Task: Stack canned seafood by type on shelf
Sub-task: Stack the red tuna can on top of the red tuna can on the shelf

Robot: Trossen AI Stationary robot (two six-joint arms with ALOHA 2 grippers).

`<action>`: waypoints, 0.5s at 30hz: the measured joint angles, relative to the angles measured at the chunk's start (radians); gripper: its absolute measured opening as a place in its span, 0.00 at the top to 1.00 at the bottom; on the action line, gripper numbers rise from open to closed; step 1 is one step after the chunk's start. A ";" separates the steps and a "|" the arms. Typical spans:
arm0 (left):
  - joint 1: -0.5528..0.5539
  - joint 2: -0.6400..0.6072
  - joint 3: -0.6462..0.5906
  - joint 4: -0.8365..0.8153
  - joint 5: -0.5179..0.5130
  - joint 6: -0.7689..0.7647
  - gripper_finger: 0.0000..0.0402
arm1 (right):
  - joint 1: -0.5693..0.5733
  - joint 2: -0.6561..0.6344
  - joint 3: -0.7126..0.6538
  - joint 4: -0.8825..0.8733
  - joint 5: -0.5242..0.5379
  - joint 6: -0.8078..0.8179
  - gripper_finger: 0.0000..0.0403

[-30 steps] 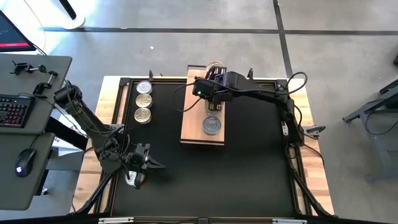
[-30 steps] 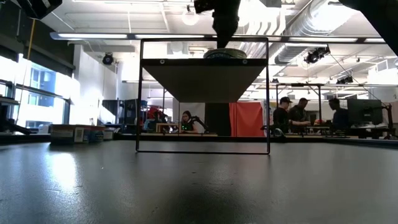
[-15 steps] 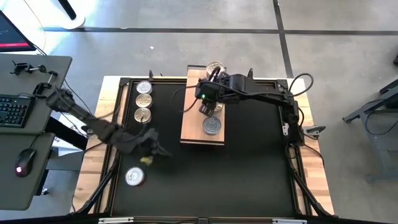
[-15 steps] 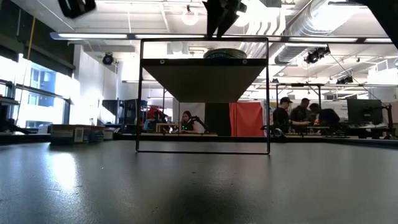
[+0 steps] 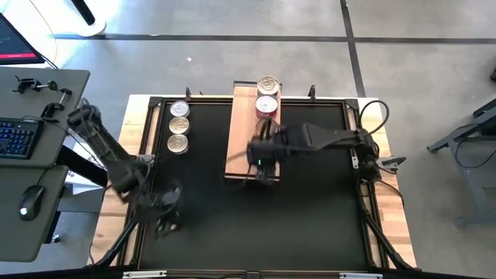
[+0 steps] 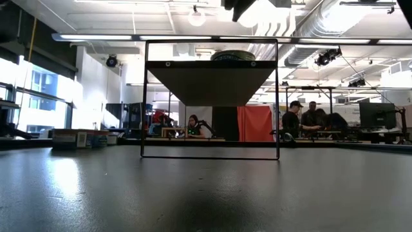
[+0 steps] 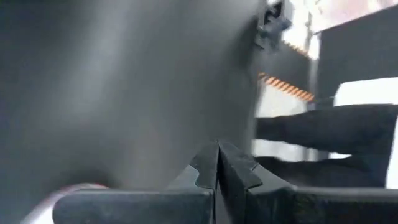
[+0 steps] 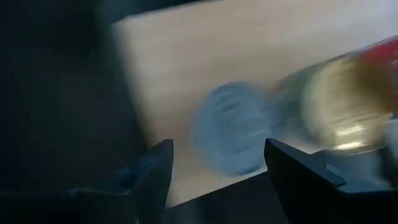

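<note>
Right gripper (image 5: 263, 160) covers the shelf's (image 5: 242, 124) near end. Tins (image 8: 233, 135) in right wrist view smeared. Left gripper (image 5: 165, 211) blurred.

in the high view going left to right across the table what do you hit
left hand over the black tabletop → column of three tins → wooden shelf → right hand over the shelf's near end, level with two tins at its far end.
</note>
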 joint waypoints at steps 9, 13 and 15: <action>-0.231 0.077 0.019 0.098 -0.144 -0.165 1.00 | 0.225 0.002 -0.275 0.062 -0.106 0.326 0.70; -0.250 0.090 0.030 -0.143 -0.038 -0.274 1.00 | 0.331 0.000 -0.471 0.208 -0.264 0.456 0.96; -0.249 0.089 0.022 -0.231 -0.035 -0.341 1.00 | 0.373 0.000 -0.544 0.323 -0.347 0.535 0.95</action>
